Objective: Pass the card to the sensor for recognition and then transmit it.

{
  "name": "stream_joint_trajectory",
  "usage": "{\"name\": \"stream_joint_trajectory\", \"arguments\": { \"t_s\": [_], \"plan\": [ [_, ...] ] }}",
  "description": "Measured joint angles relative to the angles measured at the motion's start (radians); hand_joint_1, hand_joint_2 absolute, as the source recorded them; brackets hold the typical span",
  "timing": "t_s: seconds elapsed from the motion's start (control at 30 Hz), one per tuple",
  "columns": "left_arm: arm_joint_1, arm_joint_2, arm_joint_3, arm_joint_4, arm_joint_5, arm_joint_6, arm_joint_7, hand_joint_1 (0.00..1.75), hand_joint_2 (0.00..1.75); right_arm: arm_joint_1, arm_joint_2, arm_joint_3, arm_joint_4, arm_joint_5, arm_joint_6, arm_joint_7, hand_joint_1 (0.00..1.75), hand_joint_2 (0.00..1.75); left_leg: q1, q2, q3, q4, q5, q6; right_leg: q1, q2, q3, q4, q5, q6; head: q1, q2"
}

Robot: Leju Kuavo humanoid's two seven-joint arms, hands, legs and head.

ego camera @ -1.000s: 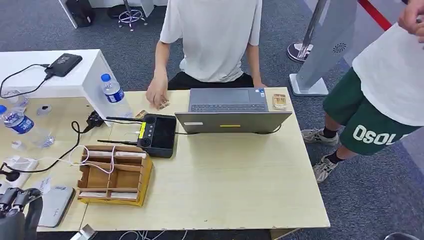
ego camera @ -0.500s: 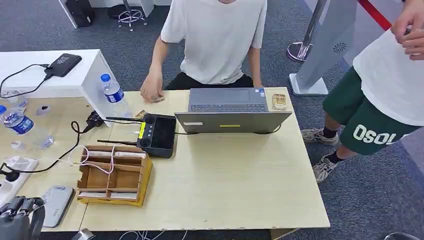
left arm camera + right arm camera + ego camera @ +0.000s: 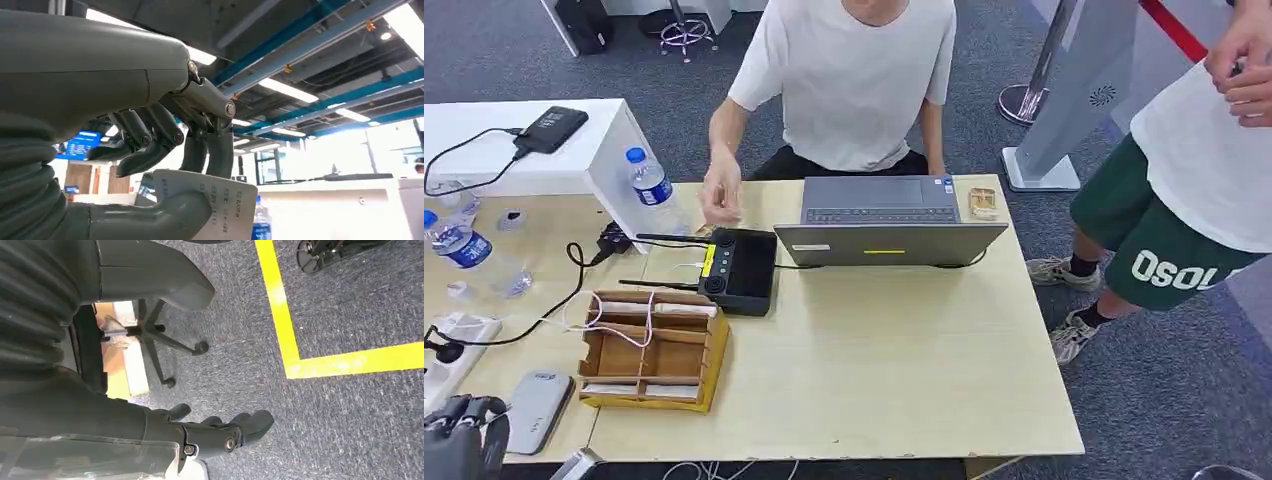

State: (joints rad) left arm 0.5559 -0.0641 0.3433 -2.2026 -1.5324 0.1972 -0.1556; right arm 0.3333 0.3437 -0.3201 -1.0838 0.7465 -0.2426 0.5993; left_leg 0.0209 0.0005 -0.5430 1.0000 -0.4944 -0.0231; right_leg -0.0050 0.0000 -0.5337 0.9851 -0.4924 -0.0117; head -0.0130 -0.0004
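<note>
The left hand (image 3: 165, 150), cut off at the head view's lower-left corner, pinched a white card (image 3: 220, 205) printed with small, unreadable text. The right hand (image 3: 220, 432) hung empty, fingers loosely apart.

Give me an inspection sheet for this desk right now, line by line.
Surface: pale wooden table.
Job's things: card pinched in the left hand.
Clutter: wooden organiser, water bottles, grey device.
Hands: left holds the card; right hand hangs over carpet, holding nothing.
Cables: black cable runs left of the organiser; white cable crosses its side.
Surroundings: seated person, standing person.
</note>
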Motion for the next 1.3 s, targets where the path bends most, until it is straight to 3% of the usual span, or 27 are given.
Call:
{"name": "stream_joint_trajectory", "arguments": {
  "t_s": [0.17,0.33,0.67,0.97,1.3],
  "plan": [
    [0.001,0.021,-0.015,0.01,0.0,0.0,0.005,1.75,1.75,0.0,0.0,0.0,0.0,0.0,0.0,0.0,0.0,1.75,0.0,0.0,0.0,0.0,0.0,0.0,0.0,0.0,0.001,0.0,0.0,0.0,0.0,0.0],
    [0.013,0.048,-0.023,0.033,0.0,-0.013,0.072,1.75,1.75,0.0,0.0,-0.001,0.0,0.002,0.003,0.0,0.0,1.75,0.0,0.0,0.0,0.0,0.0,0.0,0.0,0.0,0.001,0.0,0.0,0.0,0.0,0.0],
    [0.019,0.037,0.024,0.107,0.0,-0.005,0.009,1.75,1.75,0.0,0.0,-0.01,0.0,0.006,0.016,0.0,0.0,1.75,0.0,0.0,-0.001,0.0,0.0,0.0,0.0,0.0,0.001,0.0,0.0,0.0,0.0,0.0],
    [0.019,0.029,0.08,0.177,0.0,-0.006,0.033,1.75,1.75,0.001,0.0,-0.015,-0.003,0.008,0.016,0.0,0.0,1.75,0.0,0.0,-0.001,0.0,0.0,0.0,0.0,0.0,0.001,0.0,0.0,0.0,0.0,0.0],
    [-0.004,0.025,0.15,0.274,0.0,0.013,0.013,1.75,1.75,0.0,0.0,-0.017,-0.003,0.008,0.017,-0.001,0.0,1.75,0.0,0.0,-0.001,0.0,0.0,0.0,0.0,0.0,0.001,0.0,0.0,0.0,0.0,0.0]
  ]
}}
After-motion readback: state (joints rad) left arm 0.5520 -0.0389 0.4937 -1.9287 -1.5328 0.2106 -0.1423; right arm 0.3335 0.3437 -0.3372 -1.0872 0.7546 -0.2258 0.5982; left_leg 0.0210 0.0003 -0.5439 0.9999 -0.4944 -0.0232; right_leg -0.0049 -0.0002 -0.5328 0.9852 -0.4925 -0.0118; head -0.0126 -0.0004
